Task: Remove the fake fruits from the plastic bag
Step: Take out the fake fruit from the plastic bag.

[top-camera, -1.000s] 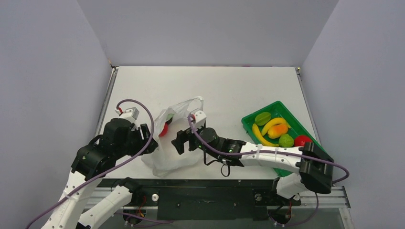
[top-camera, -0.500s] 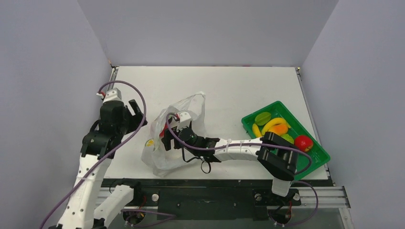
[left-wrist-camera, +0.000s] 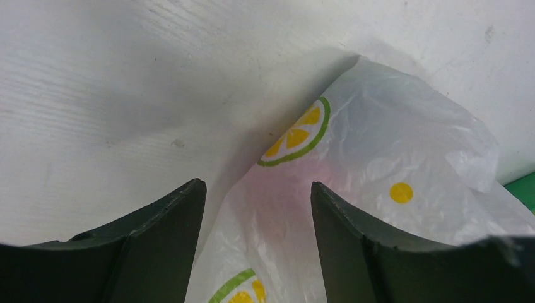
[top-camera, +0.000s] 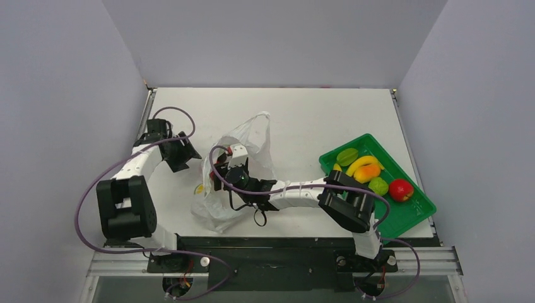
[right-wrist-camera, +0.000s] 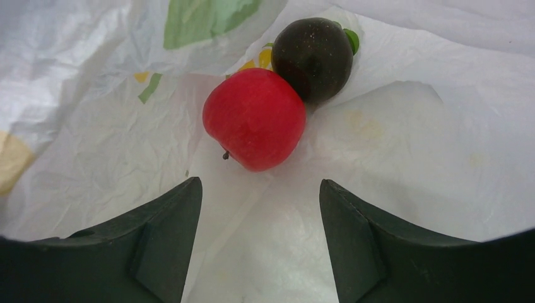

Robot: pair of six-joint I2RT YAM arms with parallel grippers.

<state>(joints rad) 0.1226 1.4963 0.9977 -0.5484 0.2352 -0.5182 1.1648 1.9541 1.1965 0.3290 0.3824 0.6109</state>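
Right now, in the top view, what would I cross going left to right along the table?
Left gripper → bag → then inside the tray: starfruit → lime → red apple.

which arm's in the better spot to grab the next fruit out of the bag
Right. The right gripper is inside the plastic bag, jaws open, facing the red apple with the dark purple fruit behind it. The left gripper is outside the bag, beside its printed wall.
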